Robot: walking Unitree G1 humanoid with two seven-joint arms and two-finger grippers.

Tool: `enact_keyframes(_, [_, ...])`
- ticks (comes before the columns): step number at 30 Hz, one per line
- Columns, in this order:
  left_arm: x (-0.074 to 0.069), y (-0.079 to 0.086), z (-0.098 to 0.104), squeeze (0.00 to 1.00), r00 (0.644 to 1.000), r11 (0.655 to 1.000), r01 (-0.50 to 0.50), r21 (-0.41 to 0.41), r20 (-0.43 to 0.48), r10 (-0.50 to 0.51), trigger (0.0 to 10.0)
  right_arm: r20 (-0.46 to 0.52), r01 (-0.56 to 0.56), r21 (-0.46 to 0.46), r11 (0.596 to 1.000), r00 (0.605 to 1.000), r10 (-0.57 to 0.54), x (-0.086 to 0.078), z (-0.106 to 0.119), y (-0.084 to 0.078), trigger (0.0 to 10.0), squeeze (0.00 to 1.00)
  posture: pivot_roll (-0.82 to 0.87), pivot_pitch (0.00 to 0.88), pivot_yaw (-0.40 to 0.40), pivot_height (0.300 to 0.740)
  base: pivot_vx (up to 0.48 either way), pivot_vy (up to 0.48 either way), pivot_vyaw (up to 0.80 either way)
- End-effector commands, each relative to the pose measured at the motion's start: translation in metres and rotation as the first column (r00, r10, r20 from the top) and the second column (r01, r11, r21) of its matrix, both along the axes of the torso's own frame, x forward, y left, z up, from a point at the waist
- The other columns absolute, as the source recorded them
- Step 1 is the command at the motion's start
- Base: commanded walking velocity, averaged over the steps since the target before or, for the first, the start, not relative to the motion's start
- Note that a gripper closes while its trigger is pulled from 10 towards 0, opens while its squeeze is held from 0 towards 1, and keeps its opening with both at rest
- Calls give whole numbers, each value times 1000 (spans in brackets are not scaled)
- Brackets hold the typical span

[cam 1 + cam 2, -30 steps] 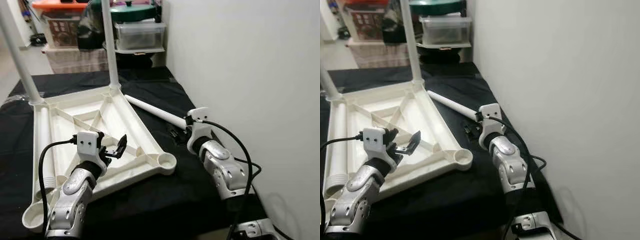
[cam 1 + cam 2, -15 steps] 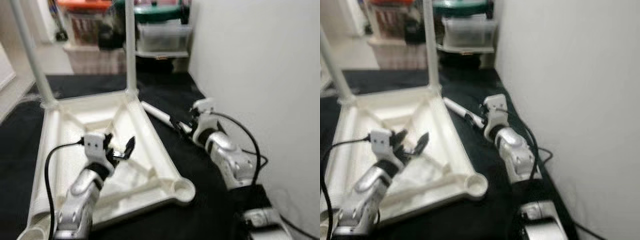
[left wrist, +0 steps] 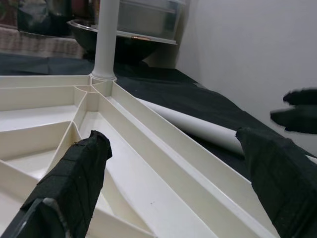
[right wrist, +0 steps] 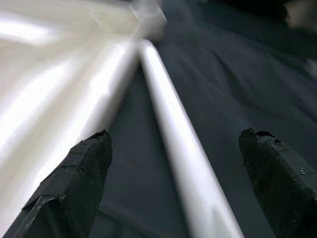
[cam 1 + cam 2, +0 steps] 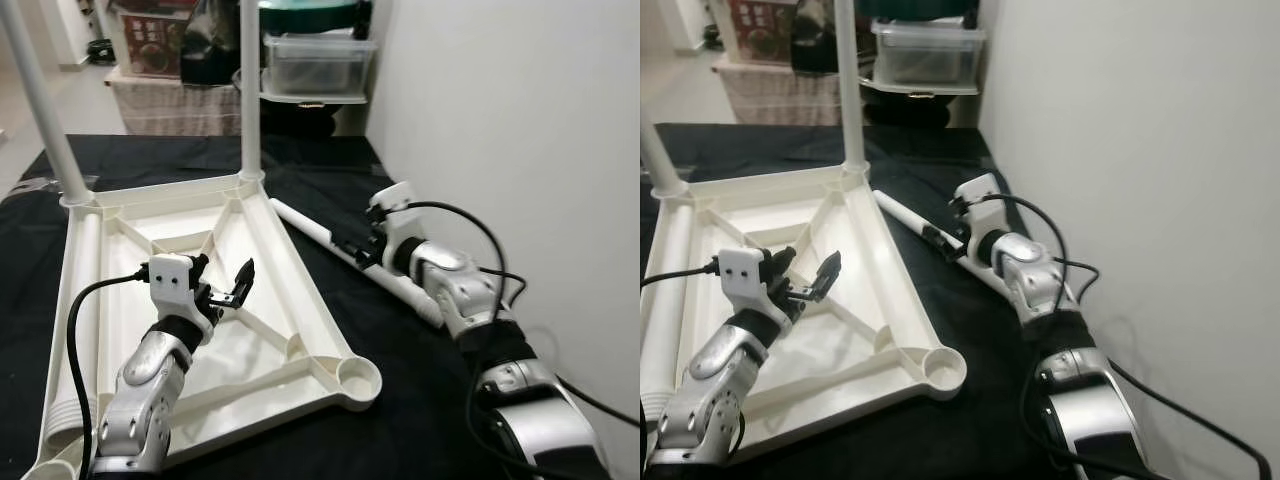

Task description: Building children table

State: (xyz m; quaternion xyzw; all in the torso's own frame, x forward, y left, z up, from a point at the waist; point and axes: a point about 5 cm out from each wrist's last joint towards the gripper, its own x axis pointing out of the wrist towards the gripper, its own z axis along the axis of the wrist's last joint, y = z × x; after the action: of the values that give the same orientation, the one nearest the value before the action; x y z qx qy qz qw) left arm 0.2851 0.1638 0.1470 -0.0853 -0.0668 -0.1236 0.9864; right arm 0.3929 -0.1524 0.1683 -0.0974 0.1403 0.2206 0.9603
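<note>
White upturned tabletop (image 5: 250, 240) — two legs (image 5: 249, 90) fitted, one loose leg (image 5: 340, 250) between right pincer's (image 4: 173, 163) wide fingers — left pincer (image 5: 225, 290) wide.

The two eye views look forward and down from the head over the upturned white table top (image 5: 200, 300) on black cloth, while each wrist view looks close along its own fingers, sharing the loose white leg (image 3: 193, 126).

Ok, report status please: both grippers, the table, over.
Right gripper open, astride loose white leg on black cloth. Left gripper open above upturned tabletop. Two legs fitted, near corner socket empty.
</note>
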Motion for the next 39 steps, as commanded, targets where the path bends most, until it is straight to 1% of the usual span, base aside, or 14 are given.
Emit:
enact_keyframes(1, [0,0,-1,0,1000,1000,4,1,1,-4,10000,-31,42,-27,999,999,-43,2,-7,-11,10000,0,20,0,-106,740,0,0,0])
enact_keyframes(6, [0,1,0,0,1000,1000,2,1,5,-2,10000,-118,-22,-3,1000,993,21,-1,-18,-10,10000,0,25,0,-109,740,0,0,0])
enact_keyframes(8, [0,1,1,0,1000,1000,2,5,5,-2,10000,-178,-10,-64,998,984,-1,-6,-35,-16,10000,0,35,0,-115,740,0,0,0])
enact_keyframes(12, [0,2,1,0,1000,1000,2,6,6,-2,10000,-202,-14,-69,998,979,0,-8,-39,-19,10000,0,35,0,-115,740,0,0,0])
enact_keyframes(14, [0,2,2,0,1000,1000,2,9,8,-2,10000,-237,-48,-106,993,971,21,-12,-47,-22,10000,0,44,0,-119,740,0,0,0])
enact_keyframes(17, [1,2,2,0,1000,1000,2,10,8,-2,10000,-243,-58,-125,990,970,26,-12,-49,-23,10000,0,44,0,-119,740,0,0,0])
enact_keyframes(19, [0,4,1,0,1000,1000,-1,20,2,1,10000,-268,37,-189,981,959,-87,-14,-55,-37,10000,0,45,0,-121,740,0,0,0])
enact_keyframes(23, [-2,4,-1,0,1000,1000,1,24,-4,-1,10000,-303,97,-217,971,939,-162,-19,-63,-48,10000,0,46,0,-119,740,0,0,0])
enact_keyframes(30, [-2,4,-2,0,1000,1000,5,28,-9,-5,10000,-323,100,-242,965,930,-178,-24,-70,-55,10000,0,38,0,-111,740,0,0,0])
enact_keyframes(34, [-1,4,-2,0,1000,999,12,34,-14,-11,10000,-331,108,-235,966,925,-184,-25,-71,-57,10000,0,34,0,-108,740,0,0,0])
enact_keyframes(36, [-1,3,-2,0,1000,999,14,32,-15,-14,10000,-360,92,-205,975,919,-162,-27,-73,-55,10000,0,35,0,-113,740,0,0,0])
enact_keyframes(37, [-1,3,-2,0,1000,999,13,32,-15,-13,10000,-380,68,-184,981,915,-135,-28,-76,-52,2902,0,34,0,-115,740,0,0,0])
enact_keyframes(38, [-1,3,-2,0,1000,999,13,32,-15,-13,10000,-380,68,-184,981,915,-135,-28,-76,-52,2902,0,34,0,-115,740,0,0,0])
enact_keyframes(39, [-1,3,-3,0,1000,999,12,31,-15,-12,10000,-395,52,-169,984,911,-116,-29,-77,-50,0,0,34,0,-115,740,0,0,0])
